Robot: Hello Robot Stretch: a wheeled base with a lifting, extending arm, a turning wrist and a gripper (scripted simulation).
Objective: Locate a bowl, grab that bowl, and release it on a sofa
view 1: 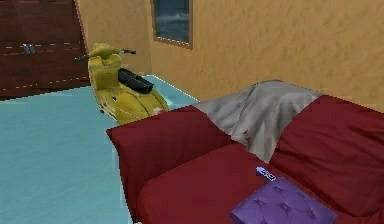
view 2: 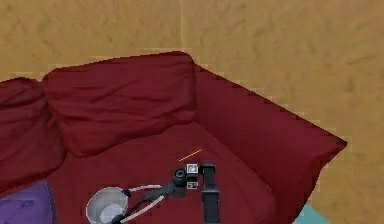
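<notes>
A dark red sofa (view 2: 150, 110) spreads across the arm side view, and its seat and armrest (view 1: 175, 150) show again in the forward view. A round grey-white bowl (view 2: 98, 207) is low on the arm side view's left, over the sofa's seat. My gripper (view 2: 128, 203) reaches leftward from the dark arm (view 2: 213, 200), and its thin fingers end at the bowl's rim. I cannot tell whether the gripper holds the bowl or whether the bowl rests on the seat cushion.
A grey blanket (view 1: 262, 112) drapes over the sofa's back. A purple cushion (view 1: 283, 205) and a small blue-white object (view 1: 266, 173) lie on the seat. A yellow scooter (view 1: 118, 88) stands on the pale blue floor near a dark wooden door (view 1: 40, 45). A framed picture (view 1: 172, 20) hangs on the orange wall.
</notes>
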